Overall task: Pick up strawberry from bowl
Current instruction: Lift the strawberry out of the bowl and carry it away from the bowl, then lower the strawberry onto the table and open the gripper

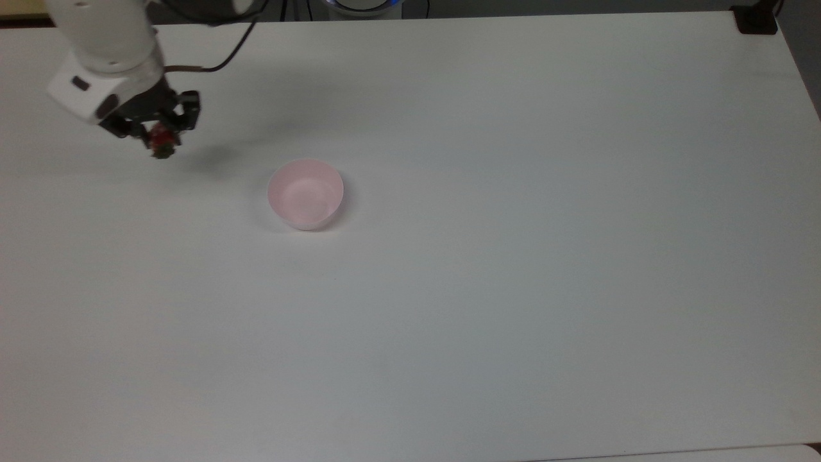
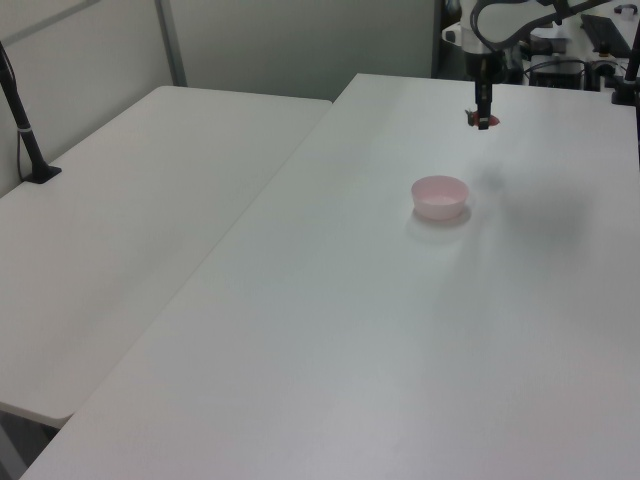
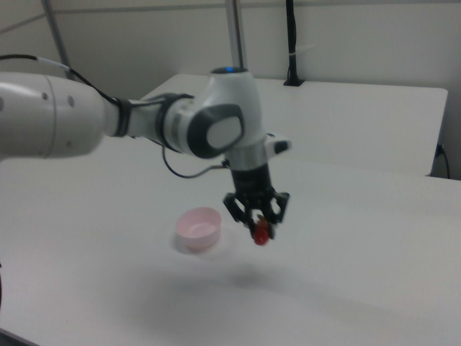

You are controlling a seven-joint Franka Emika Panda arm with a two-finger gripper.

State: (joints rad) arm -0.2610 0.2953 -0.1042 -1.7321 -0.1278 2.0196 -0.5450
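Hanging above the white tabletop (image 1: 513,289), the black 2-finger gripper (image 1: 157,131) on the white arm has its fingers (image 3: 238,209) closed around the small glossy red strawberry (image 1: 160,142), which sits between their tips, clear of the surface. The small round pale pink bowl (image 1: 305,194) stands on the tabletop well apart from the fingers, toward the top view's right and lower, with its pink inside bare.

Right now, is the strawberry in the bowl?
No, the bowl sits empty on the table while the strawberry hangs in the gripper, off toward the top view's left.
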